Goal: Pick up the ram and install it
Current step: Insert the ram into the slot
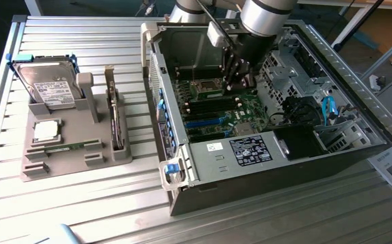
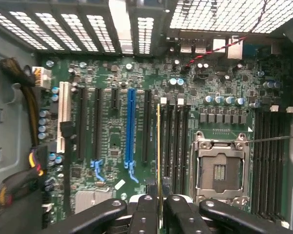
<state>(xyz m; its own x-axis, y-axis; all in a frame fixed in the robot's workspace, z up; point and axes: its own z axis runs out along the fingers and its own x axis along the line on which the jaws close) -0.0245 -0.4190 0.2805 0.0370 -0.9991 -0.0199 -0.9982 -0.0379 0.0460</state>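
Jaws (image 2: pixel 159 200): clamped on the ram (image 2: pixel 158 161). The stick is seen edge-on from the wrist camera as a thin yellow-green line that runs out from between the two black fingers (image 2: pixel 146 209).

Position: the arm reaches down into the open computer case (image 1: pixel 182 46), which lies on its side on the slatted worktop (image 1: pixel 80 203). In the exterior view the jaws (image 1: pixel 235 76) hang low over the motherboard (image 2: pixel 112 87), just beside the processor socket (image 2: pixel 219 168).

Key relation: the ram's long axis lies parallel to the bank of black memory slots (image 2: pixel 178 146). Its edge lines up over the outermost slot of that bank, the one farthest from the processor socket and nearest the long blue slot (image 2: pixel 131 126). No skew is visible between stick and slot along their length.

Height: cannot tell whether the lower edge of the ram is already touching the slot or hangs clear above it; looking straight down the stick hides the gap.

Judgement: pick-up done, seating not yet confirmed.
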